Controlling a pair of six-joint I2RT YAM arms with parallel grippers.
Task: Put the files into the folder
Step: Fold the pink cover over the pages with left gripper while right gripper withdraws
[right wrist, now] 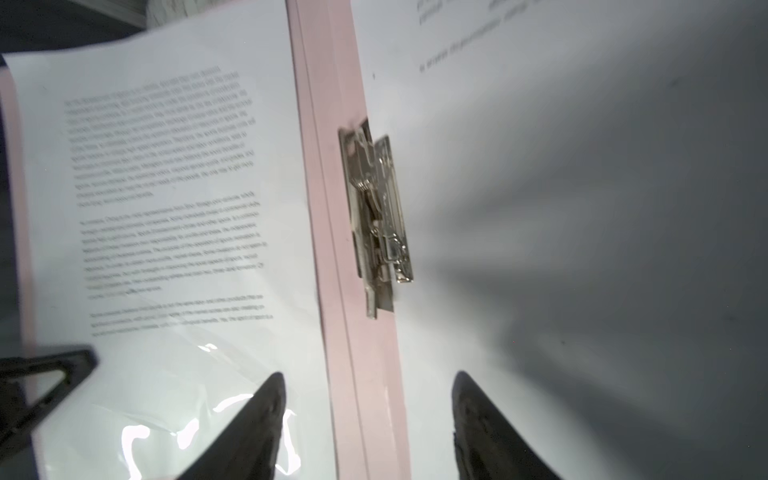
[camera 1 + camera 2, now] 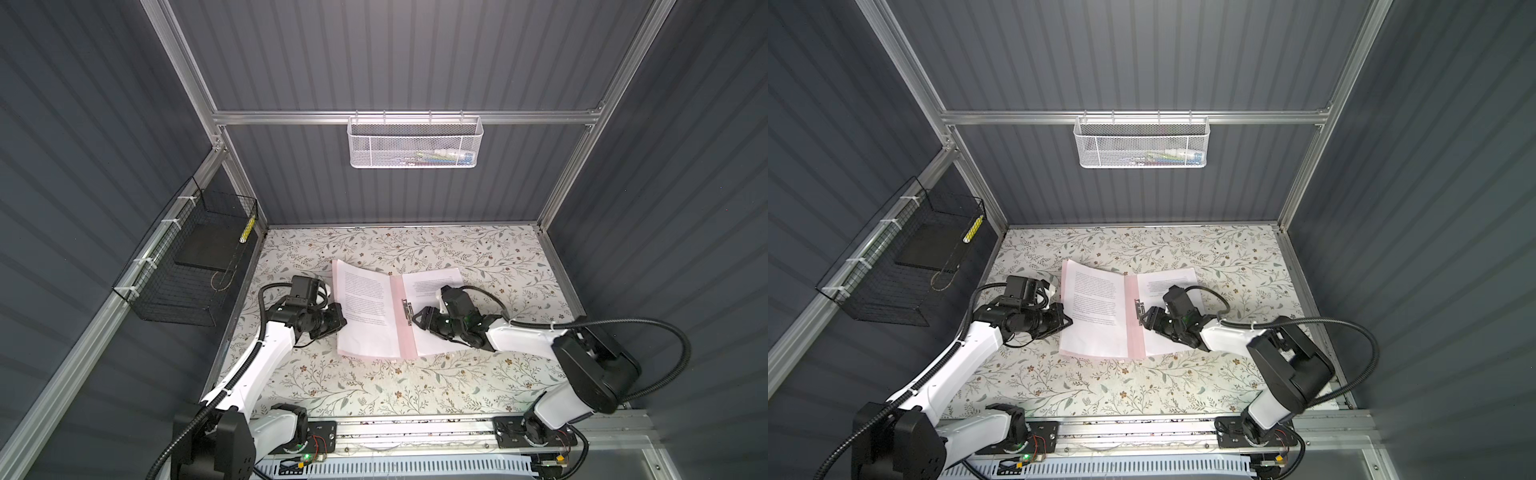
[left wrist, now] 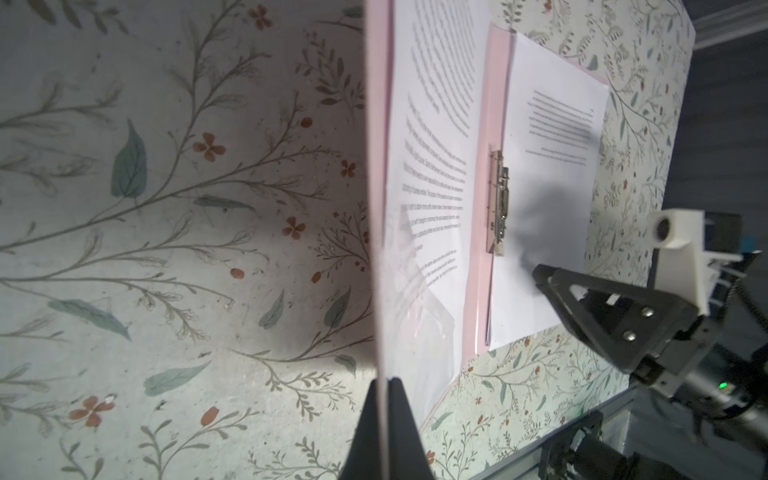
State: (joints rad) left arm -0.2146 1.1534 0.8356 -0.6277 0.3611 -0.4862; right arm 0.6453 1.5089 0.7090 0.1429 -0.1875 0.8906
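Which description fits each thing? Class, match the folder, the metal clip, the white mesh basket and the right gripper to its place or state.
Things:
1. folder
2. metal clip
3. white mesh basket
4. right gripper

Descriptions:
A. hangs from the back rail
B. jaws apart over the pink spine
C. lies open on the table
D. fixed along the inner spine

Pairs: 1-C, 2-D, 3-A, 4-B
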